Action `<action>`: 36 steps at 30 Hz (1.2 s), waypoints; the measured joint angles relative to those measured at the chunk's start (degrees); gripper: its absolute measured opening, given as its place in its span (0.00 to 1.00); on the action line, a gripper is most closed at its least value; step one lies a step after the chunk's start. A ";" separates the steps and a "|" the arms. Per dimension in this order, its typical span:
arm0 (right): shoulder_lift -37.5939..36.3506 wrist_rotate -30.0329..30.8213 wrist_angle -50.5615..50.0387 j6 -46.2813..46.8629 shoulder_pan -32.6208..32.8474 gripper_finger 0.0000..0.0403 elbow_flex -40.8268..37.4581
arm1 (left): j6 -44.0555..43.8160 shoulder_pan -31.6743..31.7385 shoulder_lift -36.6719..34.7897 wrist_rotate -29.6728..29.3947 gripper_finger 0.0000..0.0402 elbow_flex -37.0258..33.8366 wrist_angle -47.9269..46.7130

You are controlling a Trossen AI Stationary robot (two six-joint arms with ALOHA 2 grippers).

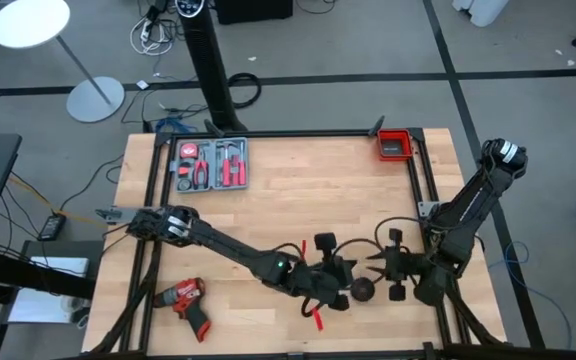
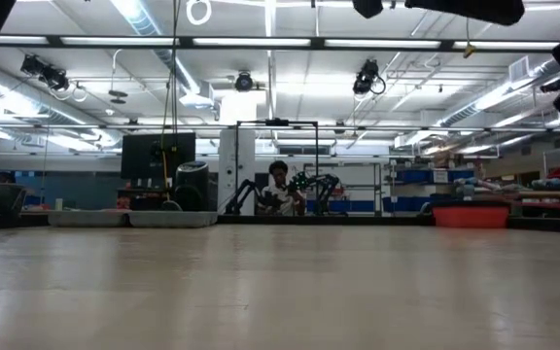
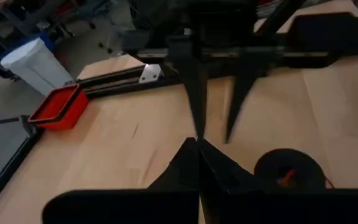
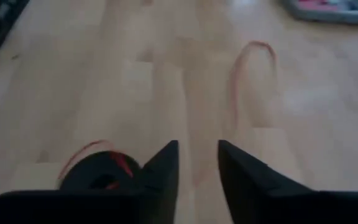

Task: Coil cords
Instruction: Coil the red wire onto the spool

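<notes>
A black round coil [image 1: 363,290] with a bit of thin red wire at it lies on the table near the front edge; it also shows in the left wrist view [image 3: 289,171] and the right wrist view [image 4: 101,174]. The red wire [image 4: 253,62] lies loose in a loop on the wood, and short red bits show in the high view [image 1: 318,318]. My left gripper [image 1: 351,272] [image 3: 197,146] is shut, just on the far side of the coil. My right gripper [image 1: 373,265] [image 4: 197,144] is open and faces it tip to tip [image 3: 213,137].
A tray of red-handled hand tools [image 1: 211,165] stands at the far left, a red bin [image 1: 395,145] at the far right corner, and a red drill [image 1: 186,300] at the near left. Bare wood lies in the table's middle.
</notes>
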 joint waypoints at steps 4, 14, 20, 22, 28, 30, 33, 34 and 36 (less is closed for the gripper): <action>-0.45 -4.51 1.45 -1.21 -0.12 0.40 0.02 | -0.08 -0.40 -0.54 0.77 0.00 -2.02 3.10; -1.77 -23.21 1.03 3.21 0.21 0.63 1.79 | -2.86 -0.67 0.22 20.39 0.00 -2.26 8.51; 2.12 -23.91 0.09 1.71 0.55 0.58 1.77 | -1.48 -0.77 4.26 24.02 0.00 -2.24 7.52; 2.76 -25.23 -0.24 4.37 0.88 0.56 1.77 | 2.27 -1.47 5.76 22.22 0.00 -2.31 6.14; 4.96 -28.75 -1.57 19.39 2.61 0.49 1.62 | 14.88 -3.87 9.26 11.25 0.00 -2.33 8.08; 5.66 -28.58 -1.67 22.32 3.61 0.48 1.62 | 18.05 -4.25 9.82 9.15 0.01 -2.31 8.95; 6.87 -27.73 0.70 25.04 4.36 0.47 0.62 | 22.44 -4.67 10.72 7.38 0.04 -2.22 11.01; 7.16 -27.51 1.67 25.61 4.42 0.47 -0.10 | 23.77 -4.71 10.83 7.34 0.06 -2.21 10.99; 7.52 -27.44 4.06 26.89 4.42 0.46 -1.28 | 25.16 -4.75 11.39 8.15 0.12 -2.22 11.43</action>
